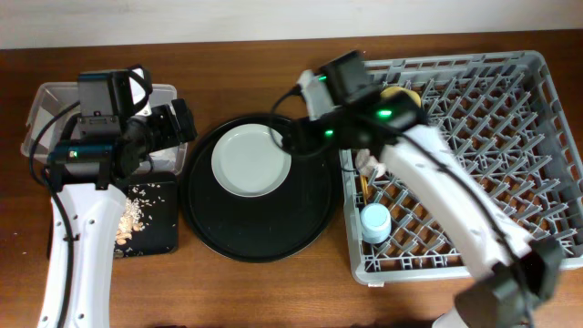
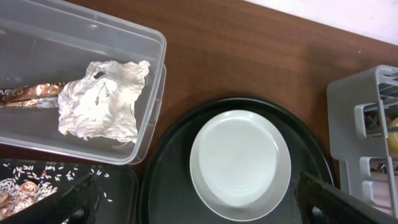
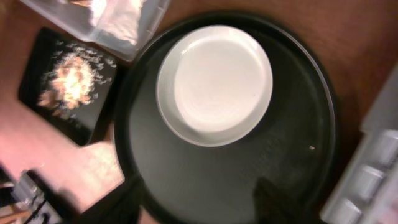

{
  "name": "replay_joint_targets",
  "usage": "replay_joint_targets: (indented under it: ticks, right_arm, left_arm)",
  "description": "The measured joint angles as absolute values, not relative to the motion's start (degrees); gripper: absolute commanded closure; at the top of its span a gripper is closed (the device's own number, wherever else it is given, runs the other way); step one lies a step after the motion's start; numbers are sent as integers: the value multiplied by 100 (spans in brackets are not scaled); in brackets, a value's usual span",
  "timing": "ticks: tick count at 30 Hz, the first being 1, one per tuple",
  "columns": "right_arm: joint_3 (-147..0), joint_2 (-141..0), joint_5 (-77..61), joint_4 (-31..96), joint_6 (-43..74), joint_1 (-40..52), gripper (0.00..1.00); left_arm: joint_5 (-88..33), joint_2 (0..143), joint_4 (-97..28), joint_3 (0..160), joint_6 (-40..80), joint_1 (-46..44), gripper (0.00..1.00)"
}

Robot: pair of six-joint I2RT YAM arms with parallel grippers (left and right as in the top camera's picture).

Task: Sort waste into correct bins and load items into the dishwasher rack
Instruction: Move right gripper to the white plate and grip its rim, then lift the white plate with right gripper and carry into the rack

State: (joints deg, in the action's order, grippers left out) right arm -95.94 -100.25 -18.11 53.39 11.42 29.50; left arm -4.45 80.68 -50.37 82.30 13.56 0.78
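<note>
The pale grey-green plate lies on the round black tray. It also shows in the left wrist view and the right wrist view. My left gripper is open and empty, between the clear box and the plate. My right gripper is open and empty above the tray's far right side. The clear box holds the white napkin and the gold-brown wrapper. Food scraps lie on the flat black tray. The grey rack holds the light blue cup and the partly hidden yellow bowl.
The rack stands close to the right of the round tray. My right arm crosses over the rack's left half and hides part of it. A pinkish object sits in the rack under that arm; I cannot tell what it is. The chopsticks are not clearly visible.
</note>
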Motion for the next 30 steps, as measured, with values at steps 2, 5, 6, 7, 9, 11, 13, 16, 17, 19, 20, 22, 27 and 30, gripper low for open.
replay_joint_targets:
  ticks: [2,5,6,7,9,11,13,16,17,19,20,22,27,30]
  right_arm:
    - [-9566,-10444,-1479,5087,1275,3144,45]
    - [-9498,-11155,-823,4737,1494,3363,45]
    - [-9489,-11312,-683,4630,1531,3393,45]
    - [-9483,-11542,-506,4477,1570,3424,45]
    - [-9470,-11839,-329,4296,1619,3428,45]
    - [-9467,-12182,-165,4125,1651,3428,45]
    - [-9467,-12390,-93,4012,1653,3428,49]
    - [-9467,-12696,-58,3935,1664,3428,82]
    - [-9465,-12742,-1,3927,1695,3428,88]
    - [-9470,-12744,10,3868,1726,3422,96]
    - [-9470,-12739,21,3841,1739,3422,96]
    - [-9494,-12735,-8,3765,1776,3420,96]
    - [-9848,-12711,58,4635,1776,3389,96]
    - [-10724,-12446,526,6012,1728,3356,96]
  left_arm:
    - [-445,8068,-5033,8230,1356,78,1]
    - [-443,8068,-5035,8230,1356,78,1]
    - [-445,8068,-5035,8230,1356,78,1]
    - [-445,8068,-5035,8230,1356,78,1]
    - [-445,8068,-5035,8230,1356,78,1]
    - [-445,8068,-5035,8230,1356,78,1]
    - [-445,8068,-5035,8230,1356,78,1]
    - [-443,8068,-5035,8230,1356,78,1]
    - [-445,8068,-5035,8230,1356,78,1]
    - [-445,8068,-5035,8230,1356,78,1]
    - [-445,8068,-5037,8230,1356,78,1]
    - [-445,8068,-5035,8230,1356,78,1]
    - [-445,8068,-5035,8230,1356,78,1]
    - [-443,8068,-5030,8230,1356,78,1]
